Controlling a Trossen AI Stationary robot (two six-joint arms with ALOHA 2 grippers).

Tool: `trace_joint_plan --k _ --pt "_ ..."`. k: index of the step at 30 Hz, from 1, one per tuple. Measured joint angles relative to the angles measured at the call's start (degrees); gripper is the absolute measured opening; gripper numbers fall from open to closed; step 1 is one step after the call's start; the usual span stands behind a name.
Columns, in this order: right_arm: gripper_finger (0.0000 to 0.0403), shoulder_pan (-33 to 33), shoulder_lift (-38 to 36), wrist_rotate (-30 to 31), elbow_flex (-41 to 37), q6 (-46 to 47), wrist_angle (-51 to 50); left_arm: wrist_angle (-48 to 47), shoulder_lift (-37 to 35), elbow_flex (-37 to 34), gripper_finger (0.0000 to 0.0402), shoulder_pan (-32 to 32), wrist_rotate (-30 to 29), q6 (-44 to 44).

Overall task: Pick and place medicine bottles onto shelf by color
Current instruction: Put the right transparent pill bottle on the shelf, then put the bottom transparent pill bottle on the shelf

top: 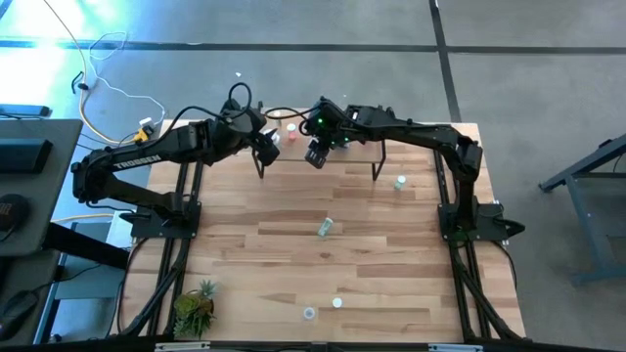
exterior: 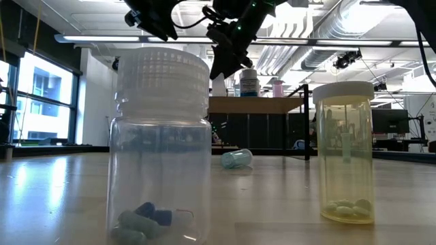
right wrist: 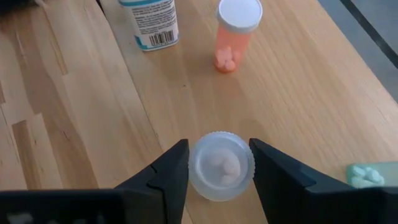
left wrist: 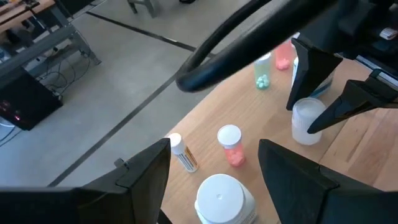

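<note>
Straddling clear bottle (right wrist: 221, 165), right gripper (right wrist: 219, 168) is standing over shelf (right wrist: 298, 93), fingers (right wrist: 166, 171) partly parted, flanking cap, contact unclear. Pink bottle (right wrist: 235, 34) ahead. Left gripper (left wrist: 214, 165) is hovering nearby, spread, empty.

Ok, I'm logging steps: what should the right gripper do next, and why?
Probably finish opening and lift straight up: the right gripper straddles the clear ribbed-cap bottle, which stands upright on the shelf near the pink bottle, apparently placed.
</note>
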Motion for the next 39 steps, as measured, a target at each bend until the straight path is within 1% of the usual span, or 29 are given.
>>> trace_joint_plan --k 4,7,15,21,26,28,35,39 --pt "0.0182 0.01 0.00 1.64 0.00 0.16 -0.03 0.00 0.00 0.00 0.0234 0.00 0.00 0.00" --pt "0.0191 -0.13 0.00 1.97 0.06 0.16 -0.05 0.00 0.02 0.00 0.0234 0.00 -0.02 0.02" --pt "0.0194 -0.39 0.00 1.92 2.70 0.17 -0.39 -0.02 0.02 0.00 0.0234 0.00 -0.02 0.02" --pt "0.0195 -0.39 0.00 1.85 4.81 2.07 -3.63 -0.13 0.04 0.00 0.0234 0.00 0.04 0.02" --pt "0.0195 -0.30 -0.02 -0.77 5.73 4.67 -5.76 -2.64 0.04 0.00 0.0234 -0.13 0.18 0.01" --pt "0.0195 0.05 -0.22 -1.79 5.73 5.22 -6.09 -4.33 0.04 0.00 0.0234 -0.13 1.30 -0.31" --pt "0.0195 2.38 -2.69 -1.95 5.74 6.62 -7.91 -6.02 0.07 0.00 0.0234 -0.35 10.03 -1.94" --pt "0.0195 3.48 -4.63 -1.34 5.73 6.79 -10.40 -6.12 0.07 0.00 0.0234 -1.51 11.04 -3.04"
